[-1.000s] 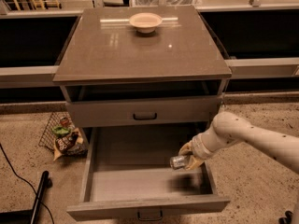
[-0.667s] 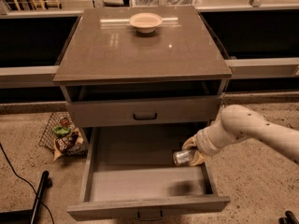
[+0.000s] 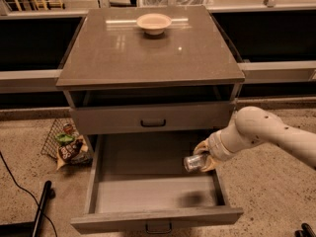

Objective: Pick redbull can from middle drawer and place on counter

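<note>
The redbull can (image 3: pixel 192 163) lies tilted on its side in the camera view, clamped between the fingers of my gripper (image 3: pixel 202 157). The gripper hangs over the open middle drawer (image 3: pixel 148 194), whose floor spreads below it and off to its left. The can looks clear of that floor, so I judge the pick done. The placing is left. The counter (image 3: pixel 148 58) is above my gripper, with a tan bowl (image 3: pixel 154 22) near its far edge.

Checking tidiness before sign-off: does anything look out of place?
A wire basket of snack packets sits on the floor left of the cabinet. The hand holds the redbull can sideways over the open middle drawer.
</note>
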Tool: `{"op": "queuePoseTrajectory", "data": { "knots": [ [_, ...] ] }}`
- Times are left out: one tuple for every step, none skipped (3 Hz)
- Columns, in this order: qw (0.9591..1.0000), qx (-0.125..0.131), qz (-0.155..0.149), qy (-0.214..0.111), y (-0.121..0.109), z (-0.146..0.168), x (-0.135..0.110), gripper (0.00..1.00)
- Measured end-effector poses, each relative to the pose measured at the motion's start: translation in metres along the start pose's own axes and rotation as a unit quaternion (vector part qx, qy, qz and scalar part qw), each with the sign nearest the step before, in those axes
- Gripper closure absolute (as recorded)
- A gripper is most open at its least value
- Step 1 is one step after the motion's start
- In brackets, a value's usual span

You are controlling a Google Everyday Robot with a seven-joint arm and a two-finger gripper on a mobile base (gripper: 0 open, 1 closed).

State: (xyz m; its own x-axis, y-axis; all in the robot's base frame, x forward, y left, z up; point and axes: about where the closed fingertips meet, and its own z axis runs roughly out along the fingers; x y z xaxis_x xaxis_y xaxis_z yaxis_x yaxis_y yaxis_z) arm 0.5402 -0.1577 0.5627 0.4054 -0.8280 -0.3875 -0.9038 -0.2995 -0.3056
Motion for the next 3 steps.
{"op": "queuePoseTrajectory", "data": {
  "knots": [
    [0.9999,0.000,-0.011,0.002,-0.007,-0.010,-0.006,1.00],
    [0.9988,0.003,-0.045,0.017,-0.029,-0.047,-0.024,1.00],
    [0.9955,0.008,-0.082,0.045,-0.053,-0.091,-0.045,1.00]
  ]
}}
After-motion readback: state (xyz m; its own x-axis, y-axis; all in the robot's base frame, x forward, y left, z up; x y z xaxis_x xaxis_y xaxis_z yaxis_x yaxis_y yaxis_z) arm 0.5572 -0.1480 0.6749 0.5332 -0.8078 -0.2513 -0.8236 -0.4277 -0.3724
